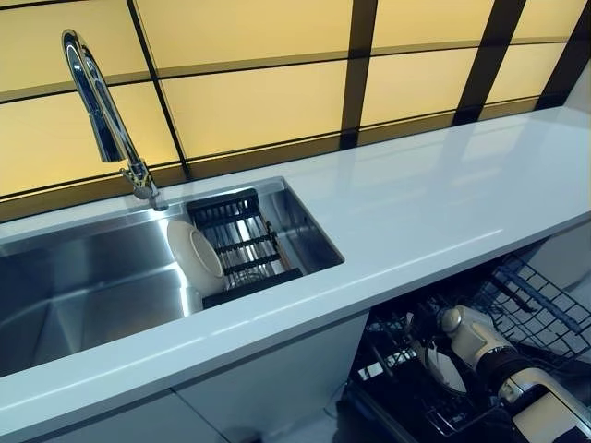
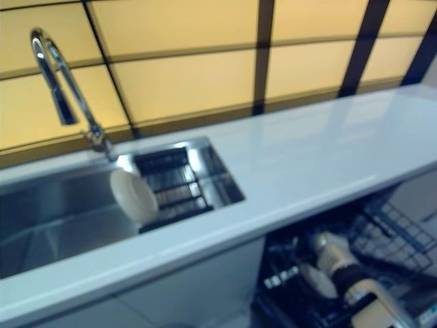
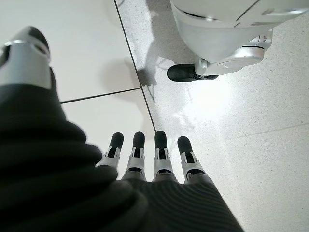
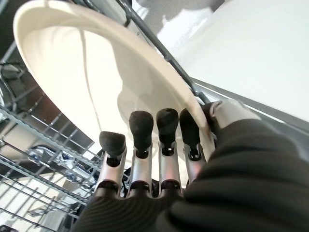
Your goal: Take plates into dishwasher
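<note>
Our right hand (image 4: 159, 193) has its fingers (image 4: 166, 125) and thumb clamped on a white plate (image 4: 91, 72), down in the dishwasher rack (image 1: 545, 305) below the bench (image 1: 425, 203). We judge it mid-placement; next comes seating the plate between tines, then release. Another plate (image 1: 194, 257) waits in the sink (image 1: 83, 286). Our left hand (image 3: 145, 169) hangs over the floor, fingers straight.

White plate (image 2: 134, 196) upright in sink rack (image 2: 171, 183); right hand (image 2: 332, 257) over dishwasher rack (image 2: 382, 236).
</note>
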You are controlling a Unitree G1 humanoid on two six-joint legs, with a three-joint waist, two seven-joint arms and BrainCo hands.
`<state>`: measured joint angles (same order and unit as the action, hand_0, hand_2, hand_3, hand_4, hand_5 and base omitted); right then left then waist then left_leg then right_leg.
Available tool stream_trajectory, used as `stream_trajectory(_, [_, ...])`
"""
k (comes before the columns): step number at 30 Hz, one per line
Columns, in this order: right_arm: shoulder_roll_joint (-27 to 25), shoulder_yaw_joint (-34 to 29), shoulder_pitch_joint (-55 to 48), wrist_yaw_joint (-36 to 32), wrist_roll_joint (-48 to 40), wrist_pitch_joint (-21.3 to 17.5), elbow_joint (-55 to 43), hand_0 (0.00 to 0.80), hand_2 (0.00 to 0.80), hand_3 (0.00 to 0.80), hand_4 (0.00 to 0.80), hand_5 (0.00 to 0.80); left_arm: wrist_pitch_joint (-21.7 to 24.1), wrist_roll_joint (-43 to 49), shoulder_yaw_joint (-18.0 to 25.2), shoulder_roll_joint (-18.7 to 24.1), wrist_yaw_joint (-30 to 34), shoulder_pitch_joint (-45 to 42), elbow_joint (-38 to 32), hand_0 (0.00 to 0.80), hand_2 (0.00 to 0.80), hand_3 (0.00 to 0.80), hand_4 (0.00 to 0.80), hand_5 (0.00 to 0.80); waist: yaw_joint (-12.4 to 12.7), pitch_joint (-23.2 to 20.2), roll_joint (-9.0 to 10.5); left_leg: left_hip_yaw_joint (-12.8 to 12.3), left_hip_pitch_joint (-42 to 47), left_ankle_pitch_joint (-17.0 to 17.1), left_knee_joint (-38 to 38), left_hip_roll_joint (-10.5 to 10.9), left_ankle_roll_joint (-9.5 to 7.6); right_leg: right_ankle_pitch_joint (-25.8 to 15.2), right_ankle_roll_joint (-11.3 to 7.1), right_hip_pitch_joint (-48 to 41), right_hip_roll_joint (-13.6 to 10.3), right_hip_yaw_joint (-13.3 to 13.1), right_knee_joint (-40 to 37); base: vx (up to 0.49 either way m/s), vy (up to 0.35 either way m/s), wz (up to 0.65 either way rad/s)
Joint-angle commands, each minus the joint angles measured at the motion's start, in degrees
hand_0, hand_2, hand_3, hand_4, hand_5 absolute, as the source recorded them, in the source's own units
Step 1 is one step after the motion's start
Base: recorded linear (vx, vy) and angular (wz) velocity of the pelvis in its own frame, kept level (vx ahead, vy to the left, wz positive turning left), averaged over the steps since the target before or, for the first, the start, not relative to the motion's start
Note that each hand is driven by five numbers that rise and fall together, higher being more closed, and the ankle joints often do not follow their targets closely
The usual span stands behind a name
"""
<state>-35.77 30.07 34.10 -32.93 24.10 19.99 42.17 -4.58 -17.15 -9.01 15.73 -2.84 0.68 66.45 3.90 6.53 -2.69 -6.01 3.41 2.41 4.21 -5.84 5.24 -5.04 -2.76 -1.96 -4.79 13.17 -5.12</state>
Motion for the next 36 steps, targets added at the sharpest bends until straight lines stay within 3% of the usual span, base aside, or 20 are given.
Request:
stream_trajectory(1, [1.85,3.48,8.59,1.59,2.32,0.53,5.38,0.800,0.800,0.800,0.800,0.800,1.74,-2.00,-3.23,1.06,0.30,4.35,1.74,0.000,0.000,0.000,0.000,0.000,0.91,1.27,3.32,2.54,-2.30,2.09,0.79,2.50,-1.08,0.85,-1.39,-1.14,-2.28,-0.83,1.11,0.000,0.000,0.00])
stream_trajectory(16, [1.50,4.47,10.52,2.33,5.38,0.48,9.15,0.800,0.800,0.800,0.800,0.800,2.33,-2.82,-4.11,0.97,0.58,5.00,1.30,0.000,0.000,0.000,0.000,0.000,1.16,2.18,2.65,2.78,-3.05,2.25,0.79,2.78,-1.07,0.73,-1.34,-0.37,-2.57,-0.90,1.20,-0.005,0.002,0.02])
stream_trajectory(28, [-2.17,4.11,11.07,0.85,7.48,0.96,7.84,0.800,0.800,0.800,0.800,0.800,1.68,-2.05,-3.51,1.47,0.62,4.74,1.41,0.000,0.000,0.000,0.000,0.000,0.77,1.33,3.67,2.22,-2.39,2.14,0.79,2.25,-1.06,0.79,-1.47,-0.87,-2.11,-1.30,1.05,0.000,0.000,0.00])
stream_trajectory(29, [-2.65,3.91,11.11,2.09,7.63,0.68,7.60,0.041,0.041,0.041,0.041,0.041,1.60,-1.96,-3.38,1.51,0.63,4.65,1.39,0.000,0.000,0.000,0.000,0.000,0.68,1.16,3.82,2.11,-2.27,2.15,0.79,2.16,-1.03,0.76,-1.49,-0.97,-2.02,-1.41,1.01,0.000,0.000,0.00])
stream_trajectory(36, [-3.99,2.57,10.88,0.93,7.00,1.95,4.39,0.000,0.000,0.000,0.000,0.000,1.12,-1.51,-2.65,1.76,0.54,4.27,1.43,0.000,0.000,0.000,0.000,0.000,0.11,0.53,4.35,1.62,-1.57,1.93,0.79,1.89,-1.02,0.77,-1.64,-1.40,-1.83,-1.76,0.88,0.000,0.000,0.00])
